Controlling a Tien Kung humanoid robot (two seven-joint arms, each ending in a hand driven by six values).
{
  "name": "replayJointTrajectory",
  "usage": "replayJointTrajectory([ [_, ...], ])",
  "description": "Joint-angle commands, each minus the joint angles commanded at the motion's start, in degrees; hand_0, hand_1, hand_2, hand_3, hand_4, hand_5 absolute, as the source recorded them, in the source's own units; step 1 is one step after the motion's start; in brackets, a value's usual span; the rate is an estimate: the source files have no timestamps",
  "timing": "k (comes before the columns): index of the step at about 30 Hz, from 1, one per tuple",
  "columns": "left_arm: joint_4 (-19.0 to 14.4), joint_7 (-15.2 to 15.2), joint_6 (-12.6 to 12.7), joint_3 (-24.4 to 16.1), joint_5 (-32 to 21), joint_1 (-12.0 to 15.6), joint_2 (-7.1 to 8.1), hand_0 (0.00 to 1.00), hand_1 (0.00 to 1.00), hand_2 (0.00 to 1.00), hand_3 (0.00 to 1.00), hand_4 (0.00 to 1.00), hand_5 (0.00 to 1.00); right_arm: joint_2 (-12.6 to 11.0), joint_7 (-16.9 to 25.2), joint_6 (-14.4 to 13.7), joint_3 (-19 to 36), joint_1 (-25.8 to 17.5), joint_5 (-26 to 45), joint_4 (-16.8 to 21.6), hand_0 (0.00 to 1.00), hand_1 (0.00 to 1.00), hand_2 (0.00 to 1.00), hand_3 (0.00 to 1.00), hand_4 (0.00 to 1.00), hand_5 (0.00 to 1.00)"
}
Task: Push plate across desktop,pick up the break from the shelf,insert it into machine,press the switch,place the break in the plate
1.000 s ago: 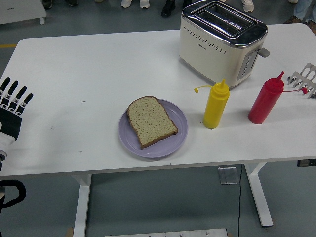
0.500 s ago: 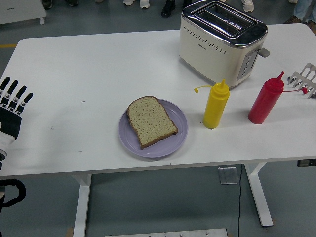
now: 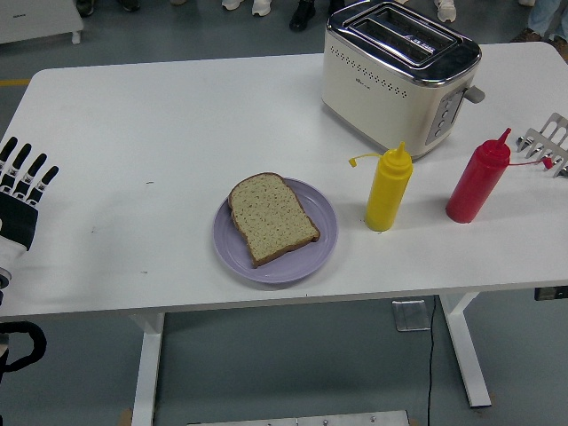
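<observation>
A slice of brown bread (image 3: 272, 218) lies flat on a lilac plate (image 3: 318, 253) near the table's front edge, in the middle. The cream and chrome toaster (image 3: 397, 71) stands at the back right, both slots empty, its lever (image 3: 474, 93) on the right end. A metal wire rack (image 3: 548, 142) sits at the far right edge with nothing in it. My left hand (image 3: 19, 196) hovers over the left edge of the table, fingers straight and spread, holding nothing. It is far from the plate. My right arm is out of sight.
A yellow squeeze bottle (image 3: 388, 189) and a red squeeze bottle (image 3: 477, 181) stand upright between the plate and the rack, in front of the toaster. People's shoes show on the floor beyond the table's far edge.
Nothing has moved.
</observation>
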Motion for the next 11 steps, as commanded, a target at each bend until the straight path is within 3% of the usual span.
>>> replayJointTrajectory([
  [11,0.0,0.0,0.0,0.0,0.0,-0.1,0.00,0.790,0.850,0.905,0.858,0.620,0.998,0.1,0.0,0.0,0.1,0.1,0.0,0.0,0.818,0.772,0.774,0.762,0.435,0.504],
])
